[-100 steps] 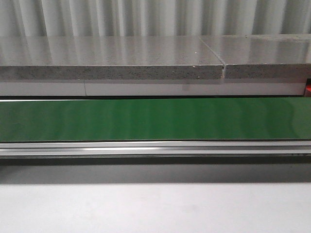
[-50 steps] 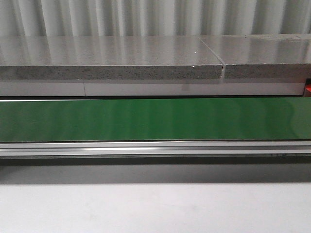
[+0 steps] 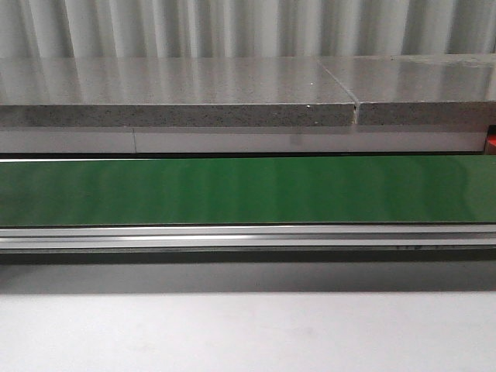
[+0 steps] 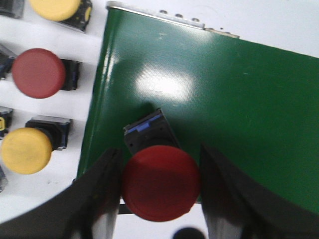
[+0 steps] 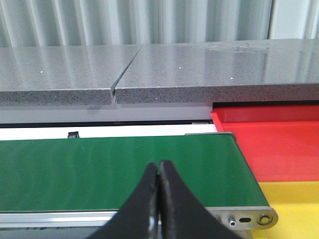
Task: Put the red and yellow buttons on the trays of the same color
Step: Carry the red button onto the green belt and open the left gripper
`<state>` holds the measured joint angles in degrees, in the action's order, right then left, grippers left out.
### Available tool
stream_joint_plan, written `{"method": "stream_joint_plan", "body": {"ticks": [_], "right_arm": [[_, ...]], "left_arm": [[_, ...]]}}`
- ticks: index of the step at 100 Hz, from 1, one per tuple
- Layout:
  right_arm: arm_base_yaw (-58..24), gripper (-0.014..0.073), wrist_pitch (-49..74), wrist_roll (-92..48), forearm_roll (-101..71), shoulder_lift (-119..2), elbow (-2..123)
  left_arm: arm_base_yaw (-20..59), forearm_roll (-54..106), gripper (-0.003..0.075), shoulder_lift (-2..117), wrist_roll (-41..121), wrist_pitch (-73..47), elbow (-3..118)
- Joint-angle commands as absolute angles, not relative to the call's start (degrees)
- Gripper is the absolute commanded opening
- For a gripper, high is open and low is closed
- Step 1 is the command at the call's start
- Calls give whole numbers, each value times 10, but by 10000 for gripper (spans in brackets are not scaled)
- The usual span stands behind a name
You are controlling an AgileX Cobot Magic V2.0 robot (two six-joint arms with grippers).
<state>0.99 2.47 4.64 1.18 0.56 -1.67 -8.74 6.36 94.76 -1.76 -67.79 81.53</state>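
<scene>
Here, the left pincer (image 4: 160, 191) pinches a red mushroom-head push button (image 4: 160, 181) by its cap, one finger at the cap's nine o'clock and one at its three o'clock, with the black and blue switch body pointing away over the green conveyor belt (image 4: 239, 104). It is probably held there so that the belt can carry it toward the trays at the far end. On the white table (image 4: 94, 69) beside the belt's end wait more buttons: a red button (image 4: 39, 72) with yellow buttons (image 4: 26, 150) around it, one (image 4: 56, 7) at its twelve o'clock and one at its six o'clock.

The right pincer (image 5: 158, 199) is pressed together and holds nothing, hanging over the other end of the belt. At its three o'clock lie the red tray (image 5: 271, 139) and, nearer, the yellow tray (image 5: 294, 204), both without buttons in the part shown.

The front view shows only bare belt and a grey stone ledge (image 3: 178, 93). No brand, label or writing can be read anywhere.
</scene>
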Motion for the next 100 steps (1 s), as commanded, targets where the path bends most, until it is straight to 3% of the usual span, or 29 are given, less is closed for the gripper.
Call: {"method": "stream_joint_plan", "body": {"ticks": [1, 21, 41, 46, 100], "right_arm": [[13, -66, -19, 42, 17, 18, -5], [13, -66, -19, 42, 17, 18, -5], [13, -66, -19, 42, 17, 18, -5], [13, -66, -19, 42, 17, 18, -5], [13, -66, -19, 42, 17, 18, -5]], "left_arm": [[-78, 70, 176, 936, -18, -668, 835], [-77, 66, 205, 947, -17, -665, 835], [-77, 69, 477, 947, -17, -656, 835], [-77, 73, 512, 947, -17, -650, 835], [-106, 118, 514, 911, -19, -632, 839]]}}
